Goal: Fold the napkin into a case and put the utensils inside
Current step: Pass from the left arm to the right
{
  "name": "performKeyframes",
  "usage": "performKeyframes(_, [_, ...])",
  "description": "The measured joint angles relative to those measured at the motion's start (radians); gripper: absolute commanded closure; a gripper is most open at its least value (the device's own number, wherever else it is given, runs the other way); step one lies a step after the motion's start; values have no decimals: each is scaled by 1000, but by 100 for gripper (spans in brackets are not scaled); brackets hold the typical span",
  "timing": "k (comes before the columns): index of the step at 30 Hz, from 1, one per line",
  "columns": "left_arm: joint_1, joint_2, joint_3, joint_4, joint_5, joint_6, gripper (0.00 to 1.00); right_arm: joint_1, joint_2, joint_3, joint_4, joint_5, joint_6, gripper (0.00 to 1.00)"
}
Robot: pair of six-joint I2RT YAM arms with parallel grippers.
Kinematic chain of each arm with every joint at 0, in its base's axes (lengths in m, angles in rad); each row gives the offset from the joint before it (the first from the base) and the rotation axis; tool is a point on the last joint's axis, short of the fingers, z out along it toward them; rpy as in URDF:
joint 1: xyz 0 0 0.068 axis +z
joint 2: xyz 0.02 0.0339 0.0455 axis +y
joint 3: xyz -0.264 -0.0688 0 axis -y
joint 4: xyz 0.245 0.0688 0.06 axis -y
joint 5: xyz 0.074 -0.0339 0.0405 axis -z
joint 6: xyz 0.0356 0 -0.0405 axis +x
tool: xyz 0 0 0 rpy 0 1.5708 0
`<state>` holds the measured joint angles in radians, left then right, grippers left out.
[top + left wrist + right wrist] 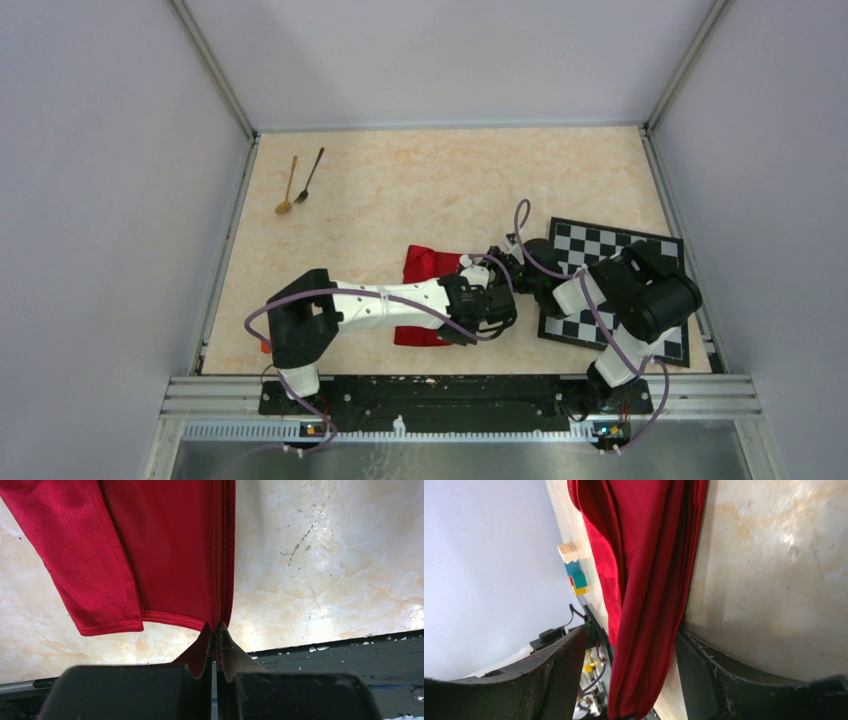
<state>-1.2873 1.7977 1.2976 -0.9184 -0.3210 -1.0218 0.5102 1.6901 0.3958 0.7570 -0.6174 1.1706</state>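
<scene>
left gripper (214,630) clenched on the red napkin (165,550) hem, cloth bunched btwn both arms near the front. right gripper (628,637) jaws wide around it, not pinching. risk imo: grabs too many layers, fold goes crooked.

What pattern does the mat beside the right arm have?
The mat is black-and-white chequered, clearest in the top view.

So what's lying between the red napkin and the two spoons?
Nothing: in the top view, only bare tabletop separates the napkin from the gold spoon and black spoon.
</scene>
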Motion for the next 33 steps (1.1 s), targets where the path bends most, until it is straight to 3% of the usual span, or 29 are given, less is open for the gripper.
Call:
performKeyframes(5, [3,-5,0,2,2,2,100,0,2,19,-19,46,-23,46])
performKeyframes(16, [3,-16,-26,22,14,3,100,0,28,82,-69,126,-94,78])
performKeyframes(19, [3,-16,-42,36,21,3,100,0,28,103,-89,146,-124,97])
performKeyframes(23, [5,-18,-51,62,41,17,50,0,28,117,-110,159,-167,100])
performKeyframes(27, [26,-56,-71,134,117,48,37,0,28,131,-130,169,-222,100])
performKeyframes(30, [93,-166,-135,216,205,77,42,0,28,153,-139,169,-264,100])
performKeyframes(33, [237,-334,-238,325,311,102,67,0,28,181,-169,164,-304,100])
